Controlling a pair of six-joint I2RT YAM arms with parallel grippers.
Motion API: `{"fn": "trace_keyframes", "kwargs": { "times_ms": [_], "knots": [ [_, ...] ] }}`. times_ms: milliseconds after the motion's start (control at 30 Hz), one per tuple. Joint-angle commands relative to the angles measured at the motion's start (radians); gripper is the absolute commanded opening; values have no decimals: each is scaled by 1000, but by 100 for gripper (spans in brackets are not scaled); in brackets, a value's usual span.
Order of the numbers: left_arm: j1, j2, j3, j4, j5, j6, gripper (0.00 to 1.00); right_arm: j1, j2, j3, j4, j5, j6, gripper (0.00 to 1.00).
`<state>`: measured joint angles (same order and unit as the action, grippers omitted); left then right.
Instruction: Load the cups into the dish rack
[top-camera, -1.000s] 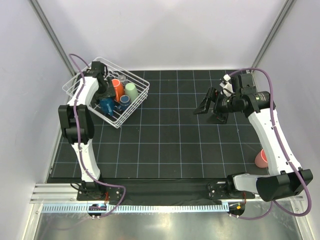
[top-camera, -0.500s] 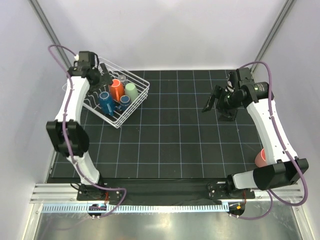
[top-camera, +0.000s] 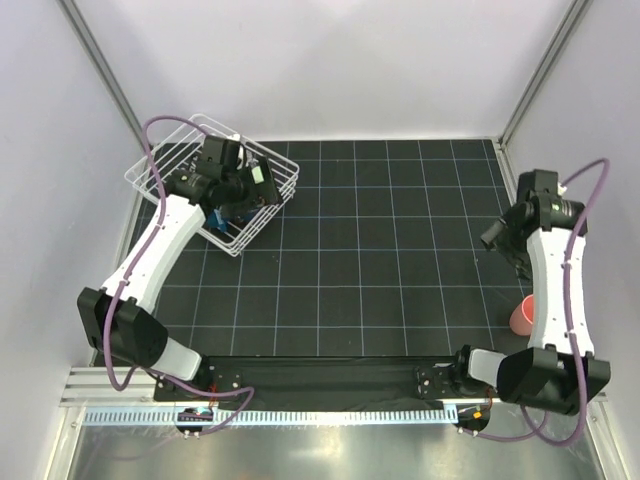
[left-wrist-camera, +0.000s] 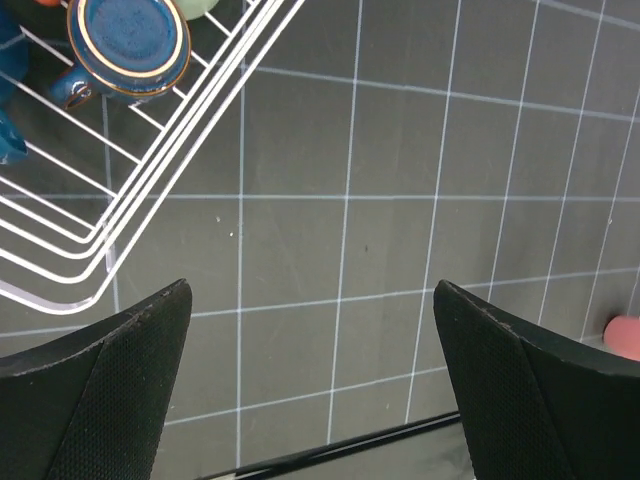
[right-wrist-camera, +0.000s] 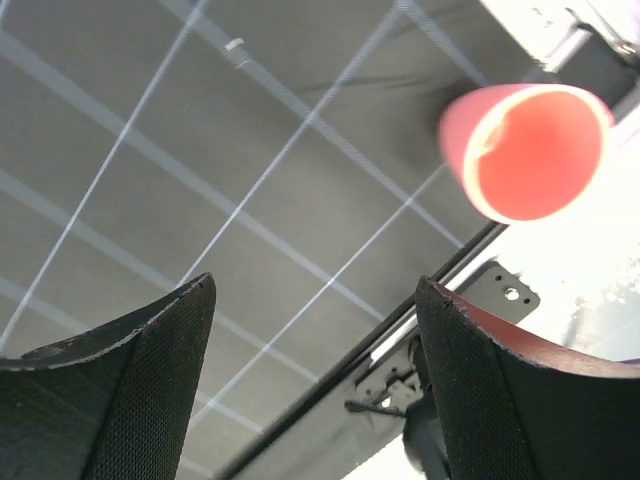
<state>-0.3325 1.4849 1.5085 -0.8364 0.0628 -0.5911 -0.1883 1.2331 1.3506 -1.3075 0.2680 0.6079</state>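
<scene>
Black bench (top-camera: 380, 260), ruled with a pale grid, fills the middle of your top view, and plain white walls (top-camera: 350, 60) box it in. Your dish rack (top-camera: 150, 172), white wire, sits at the upper left of that view, turned at an angle to the grid lines. Your left arm (top-camera: 160, 240) reaches up from the lower left, and its wrist hangs over the rack's right part, hiding much of what lies inside. Your right arm (top-camera: 555, 280) stands along the right edge, well apart from the rack.

Your left jaws are spread wide, holding nothing and touching nothing. In the left wrist view they frame bare bench, with a corner of the rack at the upper left. Your right jaws are also wide apart and hold nothing, with only bare bench between them in the right wrist view.

Inside the rack you can see the dark blue mug (left-wrist-camera: 128, 45), a round blue face ringed in tan, and the pale green cup (top-camera: 263, 178) just beside it. The pink cup (right-wrist-camera: 525, 150) is outside the rack, on the bench at the lower right of the top view, near the right arm. In the right wrist view it sits at the upper right, its mouth towards the camera, off to one side of the jaws.
</scene>
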Motion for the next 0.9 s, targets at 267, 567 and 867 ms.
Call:
{"fn": "trace_keyframes", "kwargs": {
  "times_ms": [267, 567, 867],
  "knots": [
    [15, -86, -7, 40, 104, 106, 100, -194, -69, -157, 112, 157, 9, 80],
    [15, -124, -90, 62, 187, 79, 100, -310, -24, -287, 234, 68, -16, 79],
    [15, -141, -108, 74, 218, 60, 96, -316, 58, -376, 344, 64, -30, 70]
  ]
}}
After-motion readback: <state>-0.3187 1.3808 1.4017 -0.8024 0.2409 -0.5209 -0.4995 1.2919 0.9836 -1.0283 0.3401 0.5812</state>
